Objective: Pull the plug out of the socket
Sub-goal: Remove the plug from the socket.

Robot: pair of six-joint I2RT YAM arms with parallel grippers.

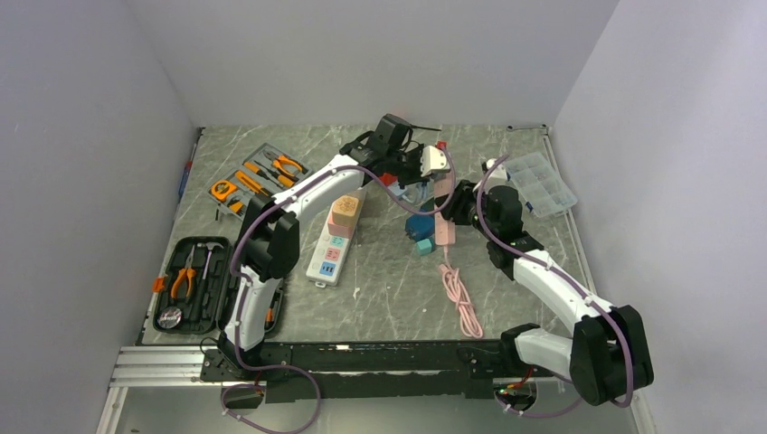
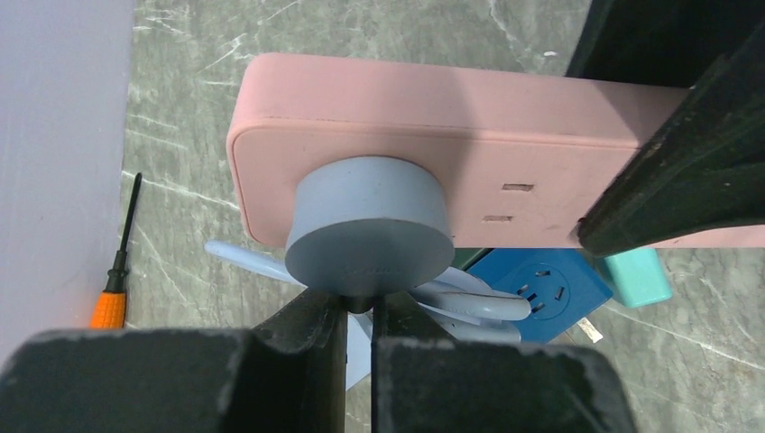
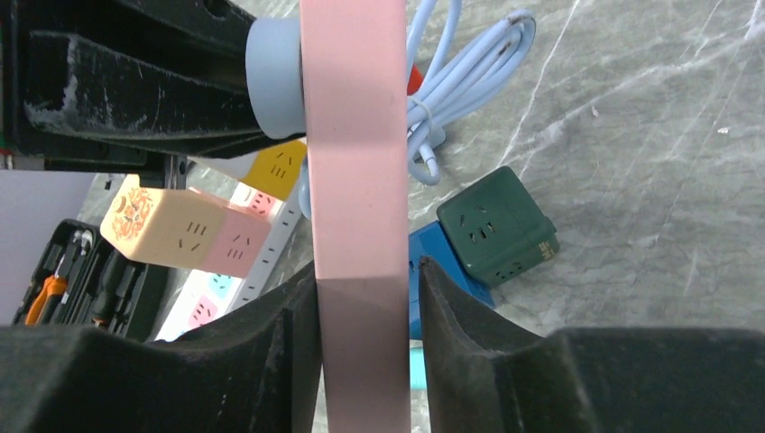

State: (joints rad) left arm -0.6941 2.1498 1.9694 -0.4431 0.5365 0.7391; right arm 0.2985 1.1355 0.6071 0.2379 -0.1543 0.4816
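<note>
left end effector (image 2: 359,308) clenched on the plug (image 2: 370,221), right end effector (image 3: 365,281) open around the pink strip (image 3: 354,135)

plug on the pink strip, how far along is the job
Done: right gripper has opened around the pink power strip. In hand: left gripper is shut at the lower edge of the plug; what it pinches is unclear. Left: the plug sits flush in the strip, so the pull remains.

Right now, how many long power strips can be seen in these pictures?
2. The pink power strip is between the right gripper's open fingers, mid-table. The white power strip lies flat to its left, beside the left arm. Another may be hidden.
</note>
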